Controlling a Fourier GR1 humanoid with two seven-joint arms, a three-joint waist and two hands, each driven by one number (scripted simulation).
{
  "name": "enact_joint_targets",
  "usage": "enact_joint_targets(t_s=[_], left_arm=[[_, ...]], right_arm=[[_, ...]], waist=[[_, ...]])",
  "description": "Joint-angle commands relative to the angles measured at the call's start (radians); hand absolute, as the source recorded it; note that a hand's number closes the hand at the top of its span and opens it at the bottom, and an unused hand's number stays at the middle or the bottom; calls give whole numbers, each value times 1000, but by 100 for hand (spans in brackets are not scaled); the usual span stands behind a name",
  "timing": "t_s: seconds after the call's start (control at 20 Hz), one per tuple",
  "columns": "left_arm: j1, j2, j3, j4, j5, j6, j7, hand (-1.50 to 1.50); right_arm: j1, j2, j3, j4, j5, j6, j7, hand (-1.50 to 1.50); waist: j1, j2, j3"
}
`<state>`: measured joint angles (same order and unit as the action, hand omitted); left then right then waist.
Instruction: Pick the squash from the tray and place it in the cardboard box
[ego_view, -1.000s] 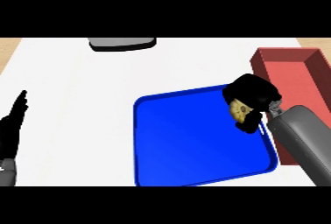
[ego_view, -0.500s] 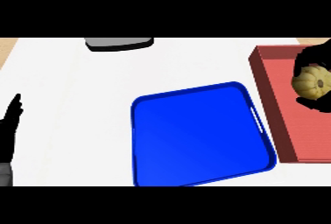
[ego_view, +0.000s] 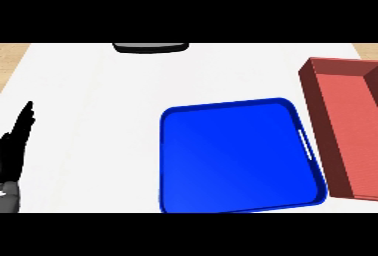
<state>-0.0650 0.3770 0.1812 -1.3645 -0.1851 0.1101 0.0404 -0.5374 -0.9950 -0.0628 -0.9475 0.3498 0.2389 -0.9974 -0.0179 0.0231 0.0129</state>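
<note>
The blue tray (ego_view: 240, 155) lies on the white counter at centre right with nothing on it. To its right stands the reddish-brown cardboard box (ego_view: 341, 125), cut off by the view's right edge; the part of its floor that shows is bare. No squash shows anywhere in the head view. My left hand (ego_view: 16, 145) rests at the left edge, fingers straight and pointing up, holding nothing. My right hand is out of view.
A dark grey object (ego_view: 150, 47) sits at the counter's far edge, partly cut off at the top. Wooden floor (ego_view: 11, 60) shows beyond the counter's left side.
The right hand carried the squash from over the tray to over the box, then left the view with it. The view has shifted, so tray and box sit further right.
</note>
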Motion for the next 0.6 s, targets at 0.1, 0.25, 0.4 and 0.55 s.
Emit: enact_joint_targets(t_s=[0.1, 0.25, 0.4, 0.55], left_arm=[[-8, -17, -28, -11, -13, -3, 3, 0], [-30, -23, -46, 9, -36, 6, -9, 0], [-40, -4, -38, 17, -21, -23, 3, 0], [-53, -25, -60, -9, -35, -10, 23, 0]], right_arm=[[25, -59, 6, 111, -114, 216, -273, 150], [-30, -89, 21, 101, -182, 298, -221, 150], [-24, -77, 84, 109, -191, 321, -179, 150], [-57, -78, 123, 120, -216, 348, -139, 150]], waist=[[44, -5, -6], [50, -7, -10], [60, -8, -11], [73, -7, -10]])
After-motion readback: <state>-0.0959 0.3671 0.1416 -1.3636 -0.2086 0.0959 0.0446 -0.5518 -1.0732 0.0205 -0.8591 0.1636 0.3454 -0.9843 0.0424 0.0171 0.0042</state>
